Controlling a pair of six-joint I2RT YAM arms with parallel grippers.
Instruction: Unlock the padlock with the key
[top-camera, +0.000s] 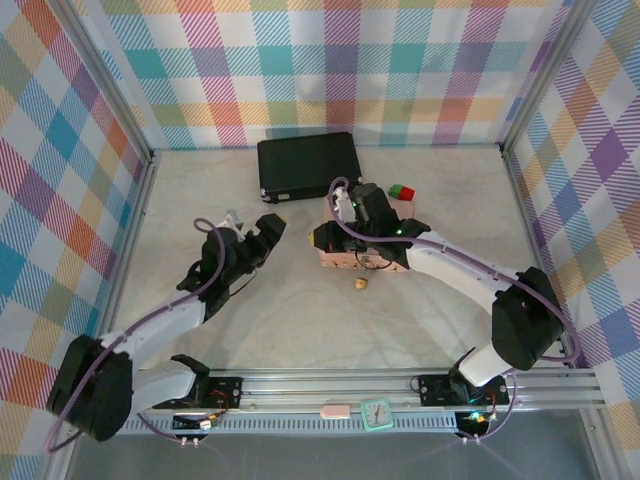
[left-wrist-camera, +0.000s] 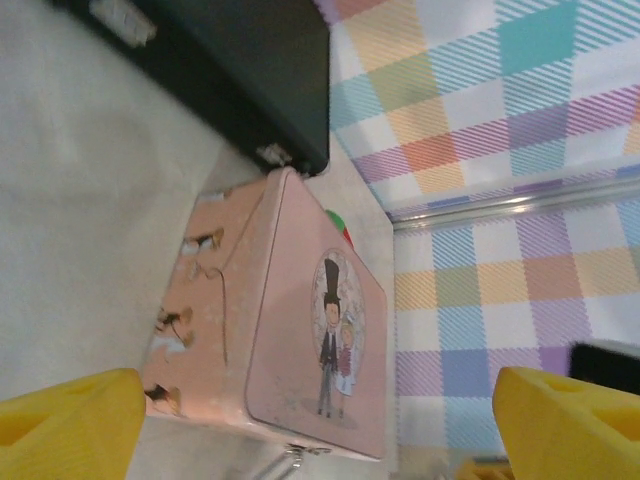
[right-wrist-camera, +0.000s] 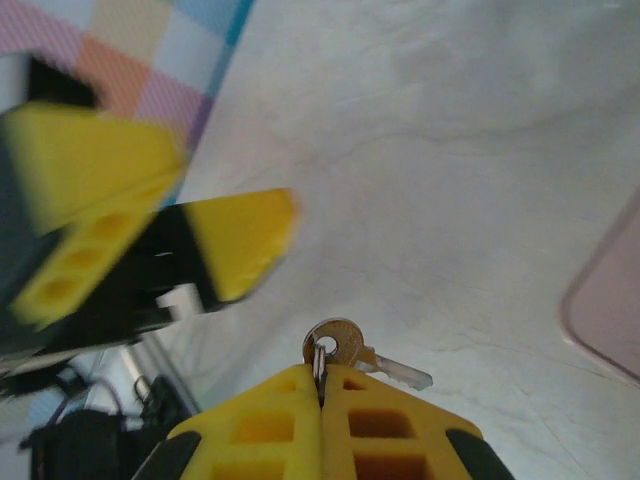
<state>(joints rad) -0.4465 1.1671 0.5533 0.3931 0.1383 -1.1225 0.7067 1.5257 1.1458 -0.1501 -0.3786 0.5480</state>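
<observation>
Left of the pink box hangs the left hand, spread wide and empty, facing the box. At the box's left edge the right hand is pinched fully together on the ring of the key. Just before the box's near side the padlock hangs by its shackle from the clasp; it likely needs steadying by the left hand first. The key lies crosswise to the fingertips, blade toward the box; regripping its bow before insertion seems wise.

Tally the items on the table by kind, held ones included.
Boxes: 2, black case and pink box
Block: 1, red and green
Padlock: 1
Key: 1, in right gripper
Total: 5
</observation>
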